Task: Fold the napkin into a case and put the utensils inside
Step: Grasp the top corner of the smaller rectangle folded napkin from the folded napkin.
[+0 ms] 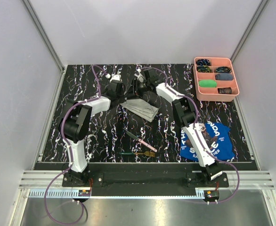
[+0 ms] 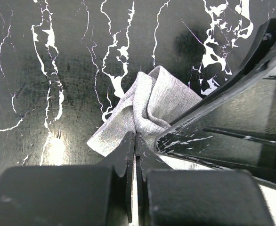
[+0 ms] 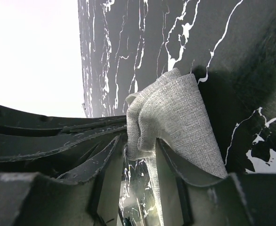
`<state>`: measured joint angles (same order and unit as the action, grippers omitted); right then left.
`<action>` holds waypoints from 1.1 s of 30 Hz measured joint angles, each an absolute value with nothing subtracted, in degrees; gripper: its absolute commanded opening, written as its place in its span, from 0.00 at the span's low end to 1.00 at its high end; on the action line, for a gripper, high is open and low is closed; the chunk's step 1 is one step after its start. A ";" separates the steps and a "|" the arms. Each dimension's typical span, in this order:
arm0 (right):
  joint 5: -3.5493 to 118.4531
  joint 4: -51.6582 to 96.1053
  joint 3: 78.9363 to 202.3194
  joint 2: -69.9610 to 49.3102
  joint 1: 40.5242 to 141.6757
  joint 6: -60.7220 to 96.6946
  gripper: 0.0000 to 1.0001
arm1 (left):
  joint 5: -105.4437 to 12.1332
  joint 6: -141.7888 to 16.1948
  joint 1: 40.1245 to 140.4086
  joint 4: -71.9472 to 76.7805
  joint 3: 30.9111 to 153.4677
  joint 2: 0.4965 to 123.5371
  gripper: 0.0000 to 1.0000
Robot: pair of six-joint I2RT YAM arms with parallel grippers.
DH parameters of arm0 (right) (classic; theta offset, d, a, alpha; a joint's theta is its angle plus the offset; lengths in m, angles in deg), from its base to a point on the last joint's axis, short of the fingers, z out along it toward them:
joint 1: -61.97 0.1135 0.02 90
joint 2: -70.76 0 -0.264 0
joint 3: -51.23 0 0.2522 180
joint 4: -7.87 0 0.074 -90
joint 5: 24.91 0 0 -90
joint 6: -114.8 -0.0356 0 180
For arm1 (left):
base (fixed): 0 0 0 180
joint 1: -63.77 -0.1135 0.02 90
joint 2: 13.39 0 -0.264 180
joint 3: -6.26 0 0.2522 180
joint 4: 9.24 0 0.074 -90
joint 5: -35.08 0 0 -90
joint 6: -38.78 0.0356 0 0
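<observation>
The light grey napkin (image 1: pixel 141 108) lies partly folded on the black marbled table, its far end lifted between both grippers. My left gripper (image 2: pixel 135 136) is shut on a bunched corner of the napkin (image 2: pixel 152 101). My right gripper (image 3: pixel 140 141) stands close beside it with its jaws parted, a fold of the napkin (image 3: pixel 180 113) draped against its right finger and a gap showing between the fingers. The pink-handled knife (image 1: pixel 142 142) and the green-handled fork (image 1: pixel 138 153) lie on the table nearer the arm bases, apart from the cloth.
A pink compartment tray (image 1: pixel 216 98) with small items stands at the back right. A blue printed cloth (image 1: pixel 208 139) lies at the front right under the right arm. White walls close in the table on three sides.
</observation>
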<state>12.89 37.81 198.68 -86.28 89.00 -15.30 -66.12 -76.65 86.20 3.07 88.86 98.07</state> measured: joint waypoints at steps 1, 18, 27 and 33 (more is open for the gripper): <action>12.87 37.81 198.68 -86.19 88.96 -15.27 0.28 | -66.03 -76.69 86.20 3.07 88.86 98.07 0.00; 11.07 37.84 198.46 -86.25 88.89 -15.58 0.01 | -60.61 -76.78 85.31 0.42 87.42 94.97 0.00; 7.73 38.10 205.63 -92.11 89.17 -17.46 0.05 | -57.77 -76.98 84.32 -0.39 86.94 94.97 0.00; 4.28 38.32 211.75 -97.71 89.74 -19.38 0.11 | -55.58 -76.41 83.76 -2.20 84.86 95.27 0.00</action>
